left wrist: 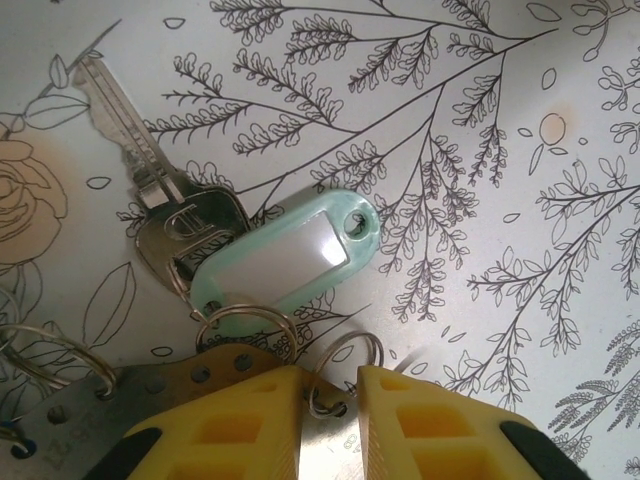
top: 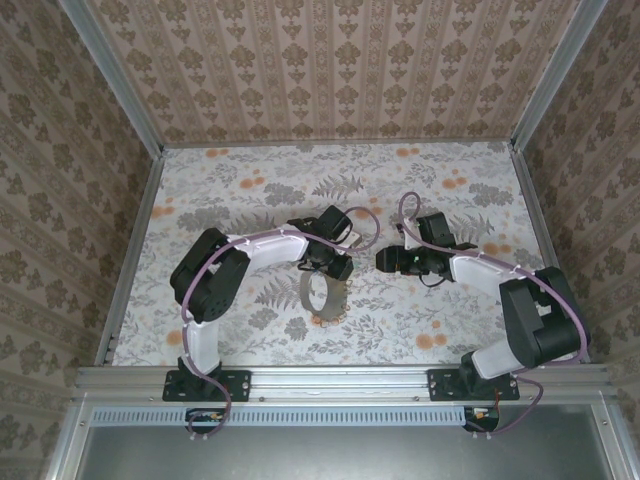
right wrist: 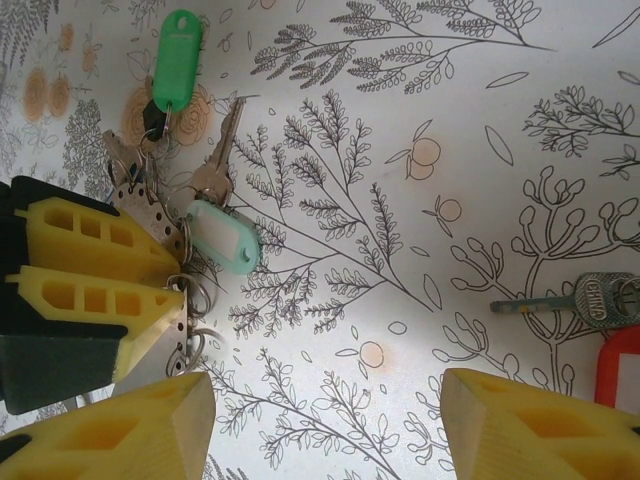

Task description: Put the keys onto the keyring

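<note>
Table [top: 250, 190]: floral sheet, both arms reach in to mid-table, tools facing each other.

Left gripper [left wrist: 330, 385]: clenched on the keyring [left wrist: 150, 392]. The perforated metal tab runs under its fingers and 1 small split ring [left wrist: 350, 342] sits right in the gap at the tips. From the top view, the strap loop [top: 322, 298] hangs off just behind and below that tool, toward the arm bases.

Right gripper [right wrist: 325, 385]: released, jaws wide, nothing between them, bare table under the gap. The left gripper's yellow fingers [right wrist: 100, 260] sit just off its left fingertip.

Keys:
- mint-tagged key [left wrist: 290, 255]: just ahead of the left fingertips, tag lying over the key head. Its ring looks hooked into the keyring cluster. I'd call it on.
- green-tagged key [right wrist: 175, 60]: off to the left of the left tool, at the far end of the same cluster. Looks attached, link too small to confirm.
- red-tagged key [right wrist: 620, 365]: loose, flat on the table just beyond the right gripper's right fingertip, well apart from the keyring, blade pointing toward the gap.

Status, my read: 2 keys appear done, 1 left (red). Remaining work is to pick up the red one with the free tool, carry it across to the held ring and thread it on. Thin ring and tiny key, so alignment will be the hard part.
</note>
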Available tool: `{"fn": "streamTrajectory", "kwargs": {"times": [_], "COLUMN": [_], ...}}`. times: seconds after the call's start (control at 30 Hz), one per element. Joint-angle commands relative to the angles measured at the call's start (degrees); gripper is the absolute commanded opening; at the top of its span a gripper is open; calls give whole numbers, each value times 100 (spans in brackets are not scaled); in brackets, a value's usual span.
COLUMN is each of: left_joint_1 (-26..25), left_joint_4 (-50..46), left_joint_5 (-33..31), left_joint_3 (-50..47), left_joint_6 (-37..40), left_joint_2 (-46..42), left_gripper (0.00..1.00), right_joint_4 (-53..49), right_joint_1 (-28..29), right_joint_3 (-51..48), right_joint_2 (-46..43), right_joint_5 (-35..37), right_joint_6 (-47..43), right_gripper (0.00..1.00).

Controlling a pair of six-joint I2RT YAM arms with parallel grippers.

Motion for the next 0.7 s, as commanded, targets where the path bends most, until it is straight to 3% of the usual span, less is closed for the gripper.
{"fn": "streamTrajectory", "kwargs": {"times": [0.0,0.57,0.67], "left_joint_1": [-45,-89,-88], "left_joint_4": [-42,72,67], "left_joint_5": [160,379,395], "left_joint_3": [39,-141,-150], "left_joint_6": [57,-24,-17], "left_joint_2": [-33,-214,-241], "left_gripper": [21,13,4], "right_joint_4": [25,9,8], "right_joint_1": [-55,-107,-114], "right_joint_3": [-79,-132,-140], "right_joint_2": [-142,-248,-252], "right_joint_5": [99,137,126], "right_joint_6": [0,-5,-11], "right_gripper": [63,63,63]}}
